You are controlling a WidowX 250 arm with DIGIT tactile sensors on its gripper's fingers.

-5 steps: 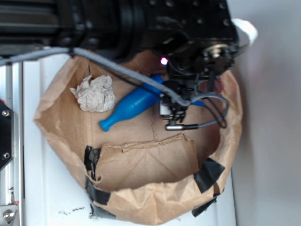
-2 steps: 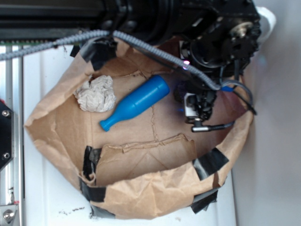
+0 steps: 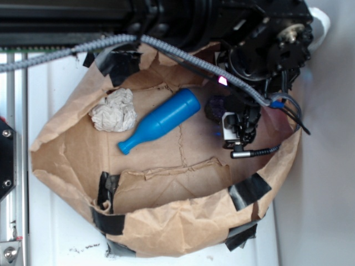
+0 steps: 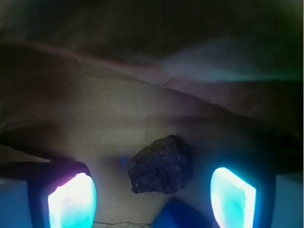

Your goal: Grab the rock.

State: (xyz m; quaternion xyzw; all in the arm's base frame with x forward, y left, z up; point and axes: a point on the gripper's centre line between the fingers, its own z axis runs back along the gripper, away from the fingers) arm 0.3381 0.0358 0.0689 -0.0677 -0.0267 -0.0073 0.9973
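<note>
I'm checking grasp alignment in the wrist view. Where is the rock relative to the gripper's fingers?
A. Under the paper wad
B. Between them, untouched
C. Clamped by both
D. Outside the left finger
B: the rock lies on the paper between the glowing fingers, with gaps either side; the gripper is open.

Paper, plastic and stone

Creased matt brown paper bag (image 3: 166, 221) patched with black tape (image 3: 247, 191); smooth glossy blue plastic pin (image 3: 161, 121); crumpled white paper wad (image 3: 113, 111); rough, mottled dark rock (image 4: 161, 165).
</note>
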